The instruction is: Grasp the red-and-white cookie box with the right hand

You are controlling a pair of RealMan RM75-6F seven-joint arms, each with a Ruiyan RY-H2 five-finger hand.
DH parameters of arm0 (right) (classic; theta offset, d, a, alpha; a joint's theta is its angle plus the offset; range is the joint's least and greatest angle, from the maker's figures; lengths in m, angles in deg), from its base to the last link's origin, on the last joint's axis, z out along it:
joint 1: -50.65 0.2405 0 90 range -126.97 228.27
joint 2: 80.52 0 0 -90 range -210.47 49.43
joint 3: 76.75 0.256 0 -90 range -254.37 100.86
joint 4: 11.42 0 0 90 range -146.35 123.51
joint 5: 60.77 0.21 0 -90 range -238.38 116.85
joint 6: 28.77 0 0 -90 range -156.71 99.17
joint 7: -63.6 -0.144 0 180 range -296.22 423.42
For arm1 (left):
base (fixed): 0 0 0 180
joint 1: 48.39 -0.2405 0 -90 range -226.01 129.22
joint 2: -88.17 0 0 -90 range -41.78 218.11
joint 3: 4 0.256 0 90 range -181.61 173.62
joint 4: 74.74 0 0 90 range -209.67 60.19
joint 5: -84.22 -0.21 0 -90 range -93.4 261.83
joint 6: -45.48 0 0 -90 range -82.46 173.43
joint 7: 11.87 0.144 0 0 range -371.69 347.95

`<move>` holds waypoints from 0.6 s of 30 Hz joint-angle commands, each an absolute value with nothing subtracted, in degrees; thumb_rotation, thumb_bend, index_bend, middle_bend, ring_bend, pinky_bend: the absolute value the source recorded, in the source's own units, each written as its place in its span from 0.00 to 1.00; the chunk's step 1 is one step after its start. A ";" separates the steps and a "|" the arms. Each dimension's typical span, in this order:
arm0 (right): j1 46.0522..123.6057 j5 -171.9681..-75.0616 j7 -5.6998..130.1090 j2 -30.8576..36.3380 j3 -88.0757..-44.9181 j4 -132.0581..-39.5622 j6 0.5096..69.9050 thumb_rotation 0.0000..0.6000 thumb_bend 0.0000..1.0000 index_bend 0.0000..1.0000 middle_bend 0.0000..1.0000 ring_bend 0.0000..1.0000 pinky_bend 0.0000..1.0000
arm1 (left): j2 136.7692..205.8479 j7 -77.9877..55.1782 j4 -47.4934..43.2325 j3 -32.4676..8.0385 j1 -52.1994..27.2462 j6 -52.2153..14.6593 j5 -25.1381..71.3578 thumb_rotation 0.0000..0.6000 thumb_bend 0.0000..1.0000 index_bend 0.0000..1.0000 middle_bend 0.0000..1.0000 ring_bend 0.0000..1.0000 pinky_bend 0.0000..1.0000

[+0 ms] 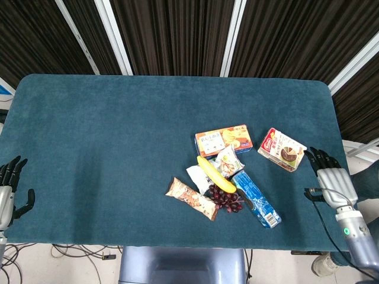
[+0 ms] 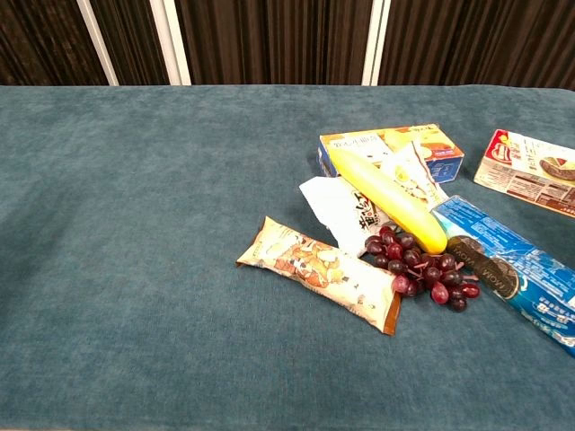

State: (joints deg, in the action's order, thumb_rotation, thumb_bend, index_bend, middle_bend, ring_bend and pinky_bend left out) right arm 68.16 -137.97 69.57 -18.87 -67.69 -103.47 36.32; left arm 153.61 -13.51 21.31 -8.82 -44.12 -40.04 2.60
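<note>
Reaching has not begun in earnest, by my reading: the right hand point(image 1: 329, 176) sits at the right edge of the teal felt-covered table point(image 1: 118, 148), fingers spread and holding nothing, just beside the flat red-and-white cardboard cookie box point(image 1: 282, 149) but not touching it. That box lies flat near the table's right side, apart from the clutter to its left. The next move likely calls for bringing the right hand in over the box's near corner, then closing the fingers across its narrow width without nudging it toward the orange-and-blue rectangular snack box point(image 1: 224, 140) lying further left.

In front of the orange-and-blue box lie a yellow banana point(image 1: 215, 174), a bunch of dark red grapes point(image 1: 225, 199), a long blue foil cookie sleeve point(image 1: 256, 199), a brown-and-cream wrapped snack bar point(image 1: 191, 198) and small white crinkled packets point(image 1: 228, 161).

The head view alone shows both hands; the left hand point(image 1: 10, 188) rests at the table's far left edge, fingers apart and empty. The chest view shows neither hand, and cuts the cookie box off at its right border, yet it shows the pile more plainly: the banana lies across the white packets, and the grapes touch the blue sleeve.
</note>
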 commanded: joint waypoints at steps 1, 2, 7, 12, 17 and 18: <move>75.29 -128.17 74.66 -22.76 -63.48 -106.99 26.46 1.00 0.04 0.00 0.00 0.02 0.15 | 153.49 -13.48 21.53 -8.89 -44.00 -39.69 2.91 1.00 0.54 0.00 0.00 0.00 0.03; 76.75 -125.70 76.26 -22.46 -62.78 -106.59 25.04 1.00 0.04 0.00 0.00 0.01 0.15 | 153.43 -13.43 21.66 -8.94 -43.93 -39.55 3.05 1.00 0.54 0.00 0.00 0.00 0.03; 83.81 -113.22 83.10 -19.22 -60.75 -103.23 19.07 1.00 0.01 0.00 0.00 0.01 0.15 | 153.26 -13.28 22.03 -9.10 -43.80 -39.25 3.48 1.00 0.54 0.00 0.00 0.00 0.03; 91.47 -99.12 88.86 -15.40 -61.11 -97.63 12.77 1.00 0.01 0.00 0.00 0.02 0.15 | 152.98 -13.10 22.71 -9.12 -43.80 -38.67 4.39 1.00 0.54 0.00 0.00 0.01 0.03; 97.83 -87.33 92.46 -11.24 -62.83 -91.31 10.99 1.00 0.00 0.00 0.00 0.02 0.15 | 152.76 -13.67 22.73 -9.33 -43.77 -38.56 4.72 1.00 0.54 0.00 0.00 0.01 0.03; 98.56 -85.68 92.53 -10.32 -63.00 -90.34 10.99 1.00 0.00 0.00 0.00 0.02 0.15 | 152.73 -13.86 22.71 -9.36 -43.76 -38.46 4.84 1.00 0.54 0.00 0.00 0.01 0.03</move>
